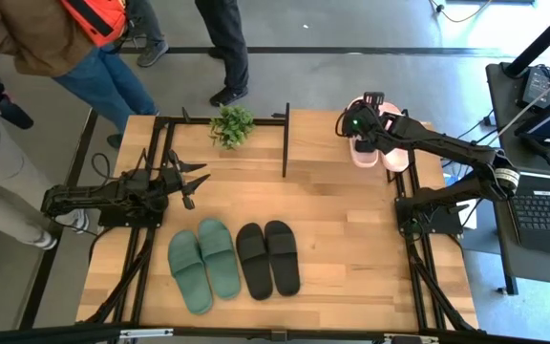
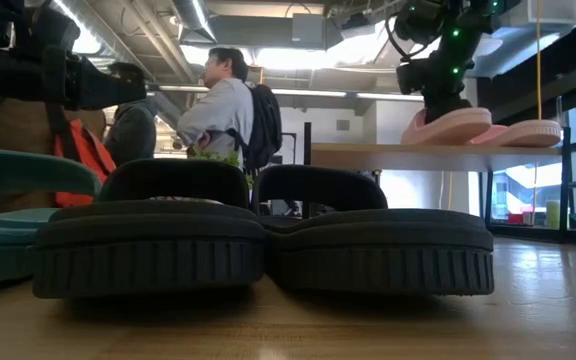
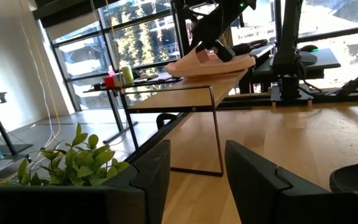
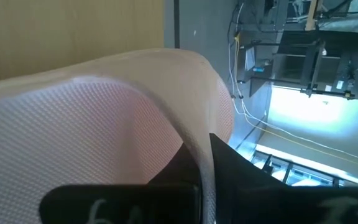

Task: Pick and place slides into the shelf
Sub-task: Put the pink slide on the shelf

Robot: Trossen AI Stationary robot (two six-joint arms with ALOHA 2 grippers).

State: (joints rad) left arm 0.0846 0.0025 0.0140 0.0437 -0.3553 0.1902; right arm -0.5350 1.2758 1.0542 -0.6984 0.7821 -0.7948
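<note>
The desk (image 1: pixel 351 239) is pale honey wood in jointed strips. On it, toward six o'clock, lie muted green slides (image 1: pixel 201 264) and black slides (image 1: pixel 267 258). At one o'clock the pale pink slides (image 1: pixel 382 143) rest on the light-wood shelf (image 1: pixel 332 143) with its thin black frame; their strap shows a fine woven texture, perhaps mesh. A green leafy plant (image 1: pixel 231 124) stands at twelve. Both arms are dark.
</note>
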